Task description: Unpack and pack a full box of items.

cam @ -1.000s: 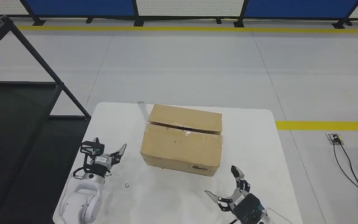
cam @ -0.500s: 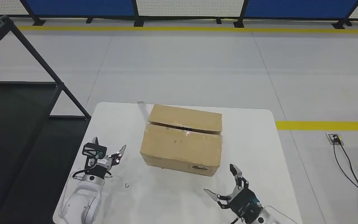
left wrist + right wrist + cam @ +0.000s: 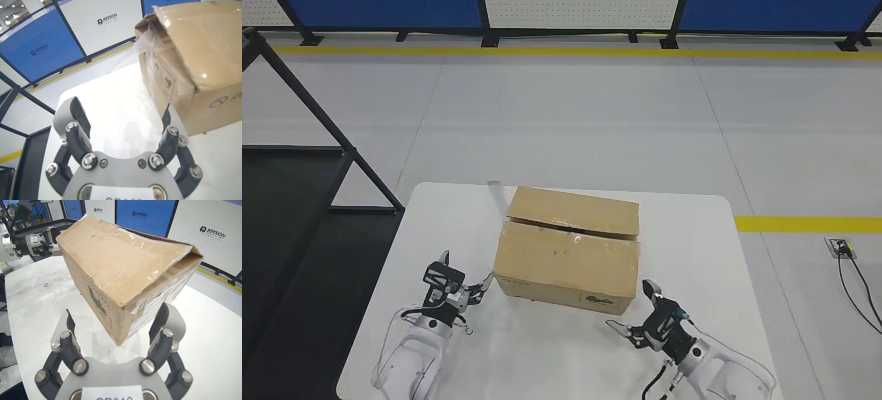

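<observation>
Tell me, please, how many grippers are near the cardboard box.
2: the left gripper by the box, at its near-left corner; the right gripper at its near-right corner; both open.

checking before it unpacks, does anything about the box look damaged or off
On the cardboard box, the top flap has a ragged edge and gapes at one end; loose clear tape hangs off a corner.

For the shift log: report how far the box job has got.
Done: nothing visible; the box sits on the table with flaps down. In hand: the left tool and right tool, both open and empty, sit near its front corners. Left: opening, unpacking, repacking.
</observation>
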You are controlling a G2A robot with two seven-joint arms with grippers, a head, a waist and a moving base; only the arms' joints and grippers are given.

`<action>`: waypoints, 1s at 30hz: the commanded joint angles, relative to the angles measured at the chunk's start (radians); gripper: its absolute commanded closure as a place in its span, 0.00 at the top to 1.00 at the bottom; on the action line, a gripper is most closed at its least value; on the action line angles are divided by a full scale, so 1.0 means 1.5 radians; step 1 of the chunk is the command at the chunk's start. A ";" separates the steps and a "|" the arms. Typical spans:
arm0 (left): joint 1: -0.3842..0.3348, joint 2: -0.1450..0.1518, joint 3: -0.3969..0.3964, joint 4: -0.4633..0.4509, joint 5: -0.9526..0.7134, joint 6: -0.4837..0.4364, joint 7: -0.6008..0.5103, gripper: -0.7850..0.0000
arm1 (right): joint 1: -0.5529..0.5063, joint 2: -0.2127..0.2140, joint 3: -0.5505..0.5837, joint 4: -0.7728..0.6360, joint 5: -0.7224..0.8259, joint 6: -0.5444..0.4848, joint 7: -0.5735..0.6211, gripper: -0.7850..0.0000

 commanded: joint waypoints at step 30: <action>-0.013 -0.011 0.001 0.001 -0.064 0.080 -0.019 1.00 | 0.054 0.012 -0.018 0.062 -0.009 -0.053 -0.032 1.00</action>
